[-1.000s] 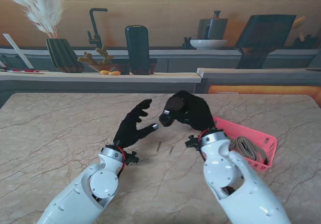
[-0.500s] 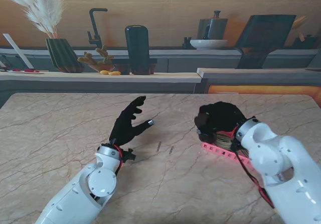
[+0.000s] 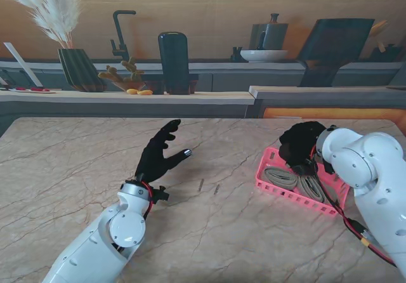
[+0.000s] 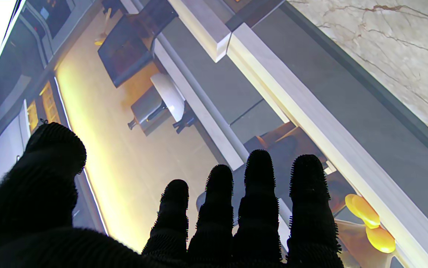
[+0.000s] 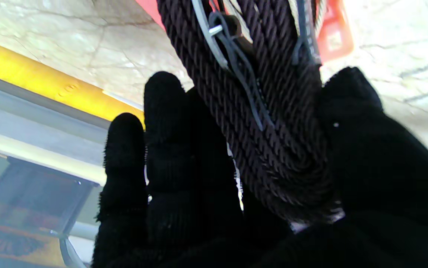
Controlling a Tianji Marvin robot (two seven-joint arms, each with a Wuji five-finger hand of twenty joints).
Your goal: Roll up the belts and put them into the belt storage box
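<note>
A pink belt storage box [image 3: 276, 188] sits on the marble table at my right, with two rolled tan belts [image 3: 280, 177] lying inside. My right hand [image 3: 302, 144] hovers over the box's far side, shut on a rolled dark braided belt [image 5: 269, 123] that fills the right wrist view between thumb and fingers, with the box's edge [image 5: 331, 37] just beyond. My left hand [image 3: 160, 154] is raised over the middle of the table, open, fingers [image 4: 258, 193] spread and holding nothing.
Two small dark bits [image 3: 201, 184] lie on the table between the arms. A counter behind the table carries a vase [image 3: 81, 67], a dark canister [image 3: 174, 61], yellow fruit [image 3: 138, 92] and a bowl [image 3: 264, 55]. The table's right edge is near the box.
My right hand has carried the dark rolled belt from the middle of the table rightward to above the pink box, uncovering the two tan belts. My left hand rose slightly.
</note>
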